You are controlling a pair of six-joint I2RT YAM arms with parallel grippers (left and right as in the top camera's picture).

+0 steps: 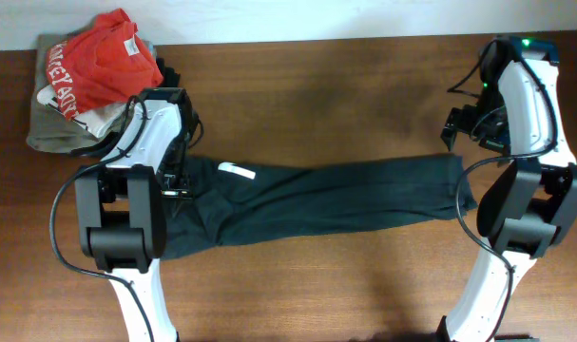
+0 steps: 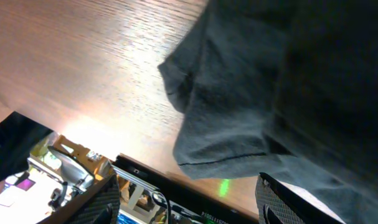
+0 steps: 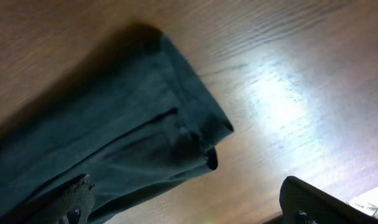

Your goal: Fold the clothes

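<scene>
The T-shirt (image 1: 336, 199) is stretched left to right across the worktop (image 1: 317, 85), between the left tool (image 1: 182, 176), held over its left end, and the right tool (image 1: 461, 128), behind its right end. Other garments (image 1: 88, 81) are piled far left.

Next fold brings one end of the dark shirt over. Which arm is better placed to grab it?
Right, probably: the right gripper hangs open beside the flat narrow end of the shirt. The left gripper sits over bunched cloth.

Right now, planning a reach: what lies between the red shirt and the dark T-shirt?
In the overhead view, the left arm stands between red shirt and dark T-shirt.
</scene>
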